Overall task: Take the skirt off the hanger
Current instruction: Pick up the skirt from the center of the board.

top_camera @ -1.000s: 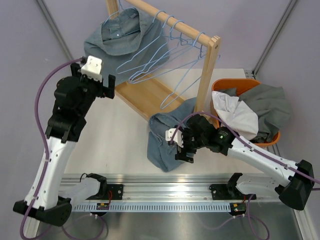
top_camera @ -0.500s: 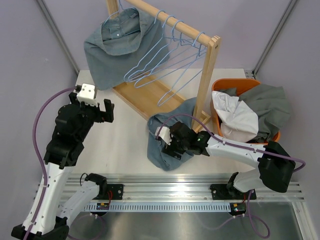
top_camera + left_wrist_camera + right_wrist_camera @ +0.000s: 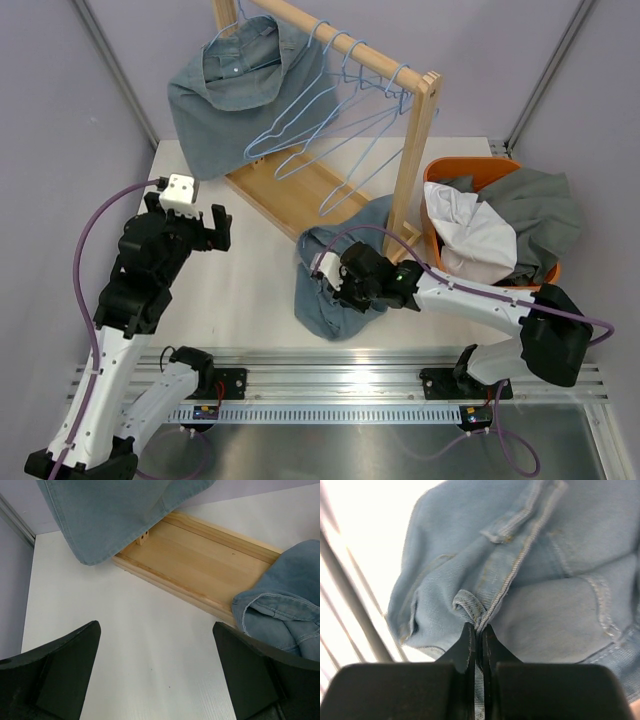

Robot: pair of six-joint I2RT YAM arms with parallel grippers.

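A blue denim skirt point(image 3: 225, 100) hangs on a hanger at the left end of the wooden rack point(image 3: 415, 160); its hem shows in the left wrist view point(image 3: 110, 515). A second denim garment point(image 3: 322, 300) lies crumpled on the table by the rack's foot. My right gripper point(image 3: 335, 283) is shut on a seam fold of that garment point(image 3: 545, 595), the jaws point(image 3: 476, 630) pinching the cloth tight. My left gripper point(image 3: 185, 222) hovers open over bare table left of the rack base, nothing between its fingers point(image 3: 156, 630).
Several empty blue wire hangers point(image 3: 330, 120) hang along the rack's rail. The rack's flat wooden base point(image 3: 200, 560) lies between the two garments. An orange basket point(image 3: 440, 170) piled with white and grey clothes point(image 3: 500, 225) stands at the right.
My right gripper has closed on a fold of the denim garment on the table. My left arm has drawn back from the rack toward the near edge, still open.
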